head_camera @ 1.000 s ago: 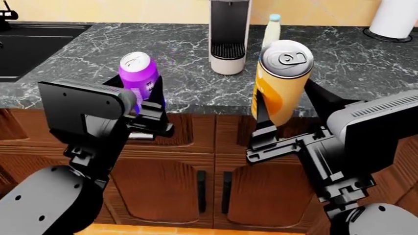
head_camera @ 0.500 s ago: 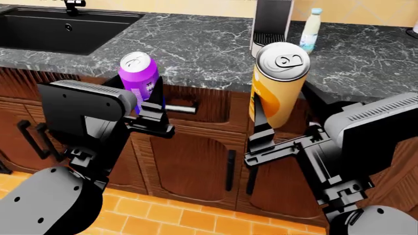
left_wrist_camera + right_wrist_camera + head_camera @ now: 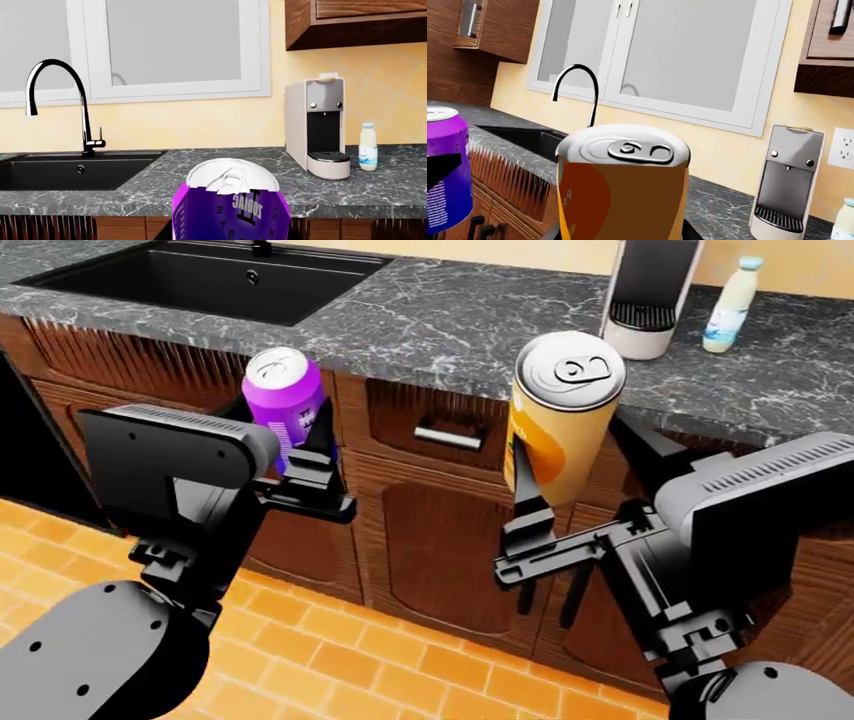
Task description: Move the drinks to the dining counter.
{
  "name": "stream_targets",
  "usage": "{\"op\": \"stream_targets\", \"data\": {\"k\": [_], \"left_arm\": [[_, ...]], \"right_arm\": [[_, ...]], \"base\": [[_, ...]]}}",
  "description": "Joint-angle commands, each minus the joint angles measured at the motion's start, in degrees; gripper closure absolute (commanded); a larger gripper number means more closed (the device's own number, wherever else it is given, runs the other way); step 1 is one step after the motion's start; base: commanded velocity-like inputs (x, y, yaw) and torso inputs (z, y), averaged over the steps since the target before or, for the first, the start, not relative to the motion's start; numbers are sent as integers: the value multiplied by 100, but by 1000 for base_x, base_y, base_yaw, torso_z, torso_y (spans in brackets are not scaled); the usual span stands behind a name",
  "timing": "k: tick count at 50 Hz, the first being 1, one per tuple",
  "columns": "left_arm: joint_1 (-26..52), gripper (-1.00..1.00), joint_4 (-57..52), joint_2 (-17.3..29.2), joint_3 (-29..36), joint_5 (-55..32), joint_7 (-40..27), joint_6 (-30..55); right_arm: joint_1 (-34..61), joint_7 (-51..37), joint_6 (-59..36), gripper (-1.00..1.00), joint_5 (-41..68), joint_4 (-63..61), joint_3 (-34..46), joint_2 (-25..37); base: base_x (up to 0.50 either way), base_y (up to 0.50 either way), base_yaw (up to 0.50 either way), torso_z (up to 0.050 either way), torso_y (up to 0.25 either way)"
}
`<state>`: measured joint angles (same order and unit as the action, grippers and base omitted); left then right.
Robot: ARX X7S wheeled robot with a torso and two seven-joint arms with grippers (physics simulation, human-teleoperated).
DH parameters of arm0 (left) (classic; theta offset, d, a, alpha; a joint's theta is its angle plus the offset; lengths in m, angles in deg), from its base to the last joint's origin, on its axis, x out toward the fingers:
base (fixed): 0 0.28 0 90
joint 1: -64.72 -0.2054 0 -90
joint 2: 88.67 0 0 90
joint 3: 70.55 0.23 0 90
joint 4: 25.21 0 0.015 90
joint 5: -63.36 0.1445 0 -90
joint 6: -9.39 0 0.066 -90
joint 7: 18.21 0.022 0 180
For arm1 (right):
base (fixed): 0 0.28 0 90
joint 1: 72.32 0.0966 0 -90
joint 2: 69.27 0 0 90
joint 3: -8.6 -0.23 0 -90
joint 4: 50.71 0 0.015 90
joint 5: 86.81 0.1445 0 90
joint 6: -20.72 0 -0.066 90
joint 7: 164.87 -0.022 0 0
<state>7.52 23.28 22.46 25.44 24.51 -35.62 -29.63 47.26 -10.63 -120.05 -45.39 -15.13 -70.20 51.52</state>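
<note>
My left gripper (image 3: pixel 304 455) is shut on the purple soda can (image 3: pixel 282 390), held upright in front of the dark marble counter; the can fills the low middle of the left wrist view (image 3: pixel 230 207). My right gripper (image 3: pixel 541 502) is shut on the taller orange-yellow can (image 3: pixel 561 410), also upright, which shows large in the right wrist view (image 3: pixel 624 190). The milky-white bottle (image 3: pixel 731 290) with its blue cap stands on the marble counter at the far right, beside the coffee machine; it also shows in the left wrist view (image 3: pixel 367 147). The dining counter is out of view.
The dark grey marble counter (image 3: pixel 454 330) holds a black sink (image 3: pixel 200 278) and a white coffee machine (image 3: pixel 650 290). Brown wooden cabinets (image 3: pixel 414 520) with a drawer handle run below it. Orange tiled floor (image 3: pixel 334 660) lies beneath my arms.
The view has pulled back from the marble counter and swung, so the counter, sink and bottle sit farther off and the floor shows. Both cans stay held.
</note>
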Motion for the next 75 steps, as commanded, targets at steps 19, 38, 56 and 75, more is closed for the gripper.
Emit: {"op": "stream_targets", "data": {"k": [19, 38, 56, 75], "left_arm": [[18, 100, 26, 41, 32, -81, -79, -83], [-36, 100, 57, 76, 59, -85, -100, -148], [-62, 100, 64, 108, 93, -86, -123, -207], [-60, 100, 101, 123, 115, -115, -140, -248]], "right_arm": [[38, 12, 92, 100, -98, 38, 82, 69], [285, -166, -164, 100, -440, -97, 560, 247], [171, -192, 36, 100, -372, -52, 480, 312], [171, -219, 166, 100, -380, 8, 533, 348]], "base": [[-154, -66, 500, 0, 0], [-49, -28, 464, 1, 0], [0, 0, 358, 0, 1], [0, 0, 500, 1, 1]]}}
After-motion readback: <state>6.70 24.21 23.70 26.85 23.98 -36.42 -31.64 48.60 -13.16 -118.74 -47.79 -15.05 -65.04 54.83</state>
